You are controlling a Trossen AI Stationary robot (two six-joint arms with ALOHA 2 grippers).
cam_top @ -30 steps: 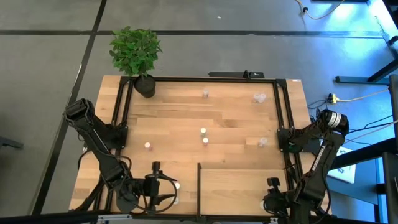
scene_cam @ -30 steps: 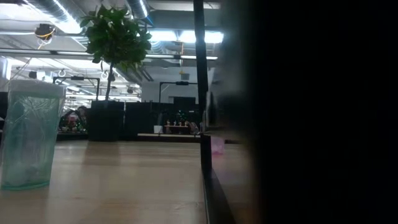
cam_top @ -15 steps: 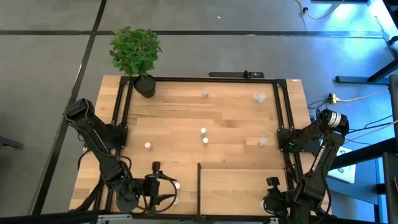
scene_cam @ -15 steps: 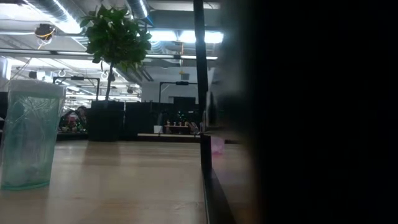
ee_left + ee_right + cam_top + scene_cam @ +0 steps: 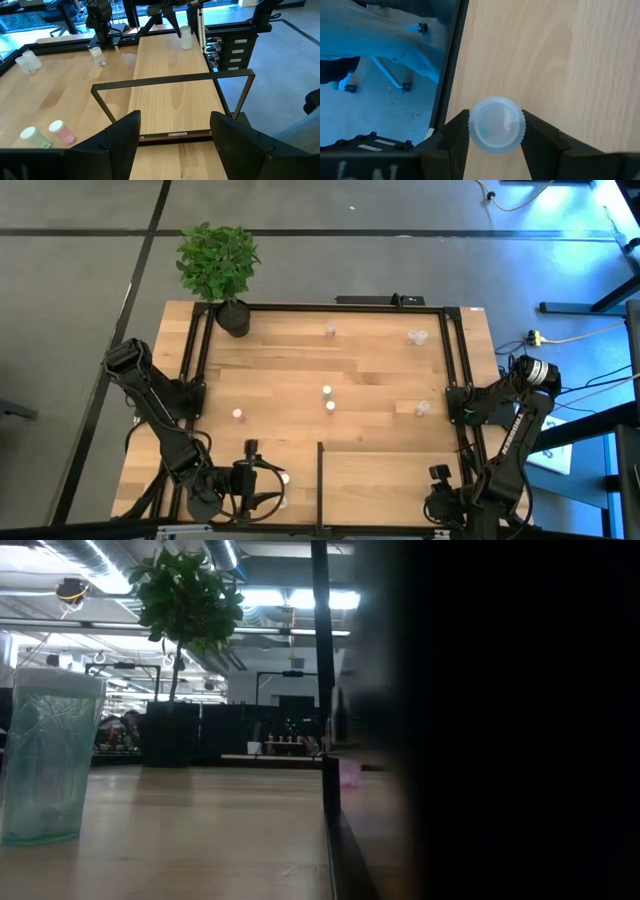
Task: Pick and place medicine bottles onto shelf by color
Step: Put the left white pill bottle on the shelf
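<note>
The right gripper [image 5: 495,137] squeezes a round, see-through bottle [image 5: 496,124] with a pale cap. It stands upright near the shelf's [image 5: 390,475] front right corner, by the black edge. The left gripper [image 5: 172,131] is partly open and empty by the table's [image 5: 300,370] front edge. Two white-capped bottles [image 5: 61,131] stand nearby.

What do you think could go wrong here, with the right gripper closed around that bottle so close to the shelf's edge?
The right gripper holds a white-capped bottle just inside the shelf's black edge strip; released there, it might tip off. The grip is only on the cap's sides, so it could slip. The left gripper, open and well away from the bottle, should not crowd it.
</note>
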